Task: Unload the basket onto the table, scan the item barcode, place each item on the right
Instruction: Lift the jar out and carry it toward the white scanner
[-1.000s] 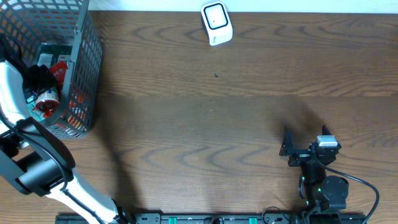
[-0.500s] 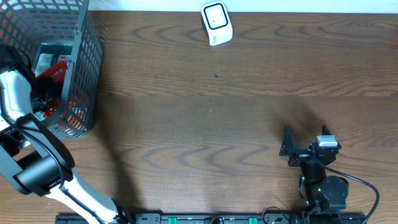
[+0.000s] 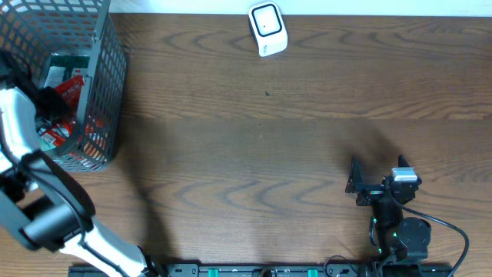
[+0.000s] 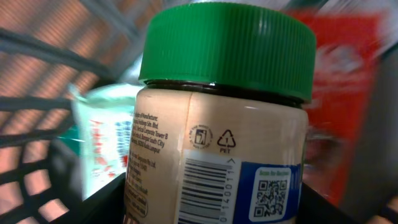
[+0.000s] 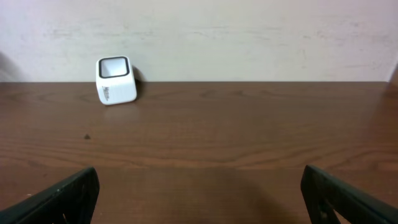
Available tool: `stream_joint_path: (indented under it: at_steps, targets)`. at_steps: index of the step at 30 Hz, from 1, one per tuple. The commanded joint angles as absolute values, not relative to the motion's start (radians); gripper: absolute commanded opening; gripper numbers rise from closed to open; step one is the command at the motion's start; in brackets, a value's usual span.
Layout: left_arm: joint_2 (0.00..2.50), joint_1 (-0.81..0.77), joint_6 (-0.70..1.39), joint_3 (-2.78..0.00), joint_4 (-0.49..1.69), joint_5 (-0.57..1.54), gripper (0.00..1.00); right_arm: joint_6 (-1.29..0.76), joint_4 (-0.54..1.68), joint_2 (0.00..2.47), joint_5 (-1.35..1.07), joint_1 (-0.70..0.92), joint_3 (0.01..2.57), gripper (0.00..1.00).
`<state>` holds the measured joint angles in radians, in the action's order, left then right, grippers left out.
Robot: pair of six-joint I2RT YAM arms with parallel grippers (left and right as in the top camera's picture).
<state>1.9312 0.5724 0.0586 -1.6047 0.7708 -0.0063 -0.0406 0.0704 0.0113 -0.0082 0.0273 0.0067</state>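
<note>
A beige jar [image 4: 224, 124] with a green screw lid fills the left wrist view, its barcode [image 4: 205, 193] and a QR code facing the camera. My left gripper [image 4: 214, 211] is shut on the jar, a dark finger pressed to each side. Overhead, that gripper [image 3: 48, 100] is down inside the grey wire basket [image 3: 100, 92], and the jar itself is hidden there. The white cube scanner [image 3: 267, 29] stands at the table's far edge, also visible from the right wrist [image 5: 116, 79]. My right gripper [image 3: 355, 185] rests open near the front right with nothing between its fingers [image 5: 68, 193].
The basket also holds a red packet [image 3: 71, 86] and a white-and-green packet [image 4: 102, 143] beside the jar. The basket's mesh walls rise close around the left gripper. Brown wooden table [image 3: 254, 146] lies between basket, scanner and right arm.
The left gripper's fingers have closed in onto the jar, and the left arm has shifted slightly inside the basket. The right arm has not moved.
</note>
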Motion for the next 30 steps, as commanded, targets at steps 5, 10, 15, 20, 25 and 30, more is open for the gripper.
stream_joint_path:
  at_steps: [5, 10, 15, 20, 25, 30]
  targets:
    - [1.65, 0.569, 0.092, -1.641, 0.723, -0.006, 0.56, -0.036, 0.073, 0.007, -0.009, 0.023, 0.005, 0.99]
    - [1.487, 0.541, 0.117, -1.641, 0.72, 0.062, 0.56, -0.036, 0.073, 0.007, -0.009, 0.023, 0.005, 0.99]
    - [1.354, 0.464, 0.151, -1.641, 0.776, 0.134, 0.56, -0.036, 0.073, 0.007, -0.009, 0.023, 0.005, 0.99]
    - [1.279, 0.318, 0.183, -1.641, 0.891, 0.135, 0.56, -0.036, 0.073, 0.007, -0.009, 0.023, 0.005, 0.99]
    - [1.28, 0.164, 0.24, -1.64, 1.016, 0.135, 0.55, -0.036, 0.073, 0.007, -0.009, 0.023, 0.005, 0.99]
    - [1.304, 0.019, 0.269, -1.64, 1.098, 0.134, 0.55, -0.036, 0.073, 0.007, -0.009, 0.023, 0.005, 0.99]
